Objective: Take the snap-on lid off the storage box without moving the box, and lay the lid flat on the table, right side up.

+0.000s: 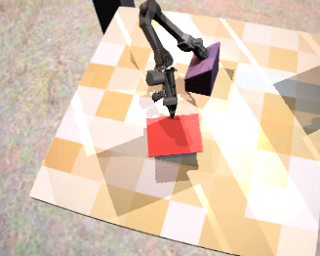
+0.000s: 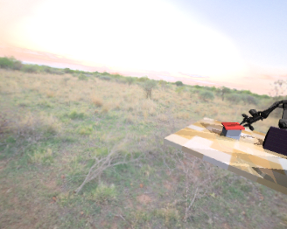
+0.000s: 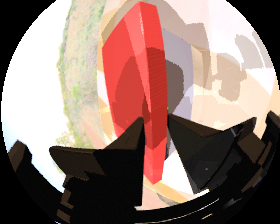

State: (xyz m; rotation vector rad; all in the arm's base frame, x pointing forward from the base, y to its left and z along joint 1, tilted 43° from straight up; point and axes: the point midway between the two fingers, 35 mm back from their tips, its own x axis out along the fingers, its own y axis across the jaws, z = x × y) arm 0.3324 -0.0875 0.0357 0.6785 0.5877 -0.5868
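The red lid [image 1: 175, 136] [image 2: 232, 126] [image 3: 120, 65] lies over the grey storage box [image 1: 185, 160] [image 2: 232, 134] [image 3: 181, 60], top face up and roughly level, its edges standing out past the walls. The box stands on the table. Whether a thin gap parts lid and box I cannot tell. My gripper [image 1: 172, 116] [image 2: 241, 124] [image 3: 155, 119] is shut on the lid's near edge, with one finger on each side of it in the wrist view. The inside of the box is hidden under the lid.
A dark purple block [image 1: 202, 74] [image 2: 279, 141] stands on the checkered table [image 1: 184, 222] [image 2: 200, 147], beside the arm and behind the box in the top view. A black post [image 1: 110, 4] rises at the table's back edge. Strong light patches and shadows cross the table.
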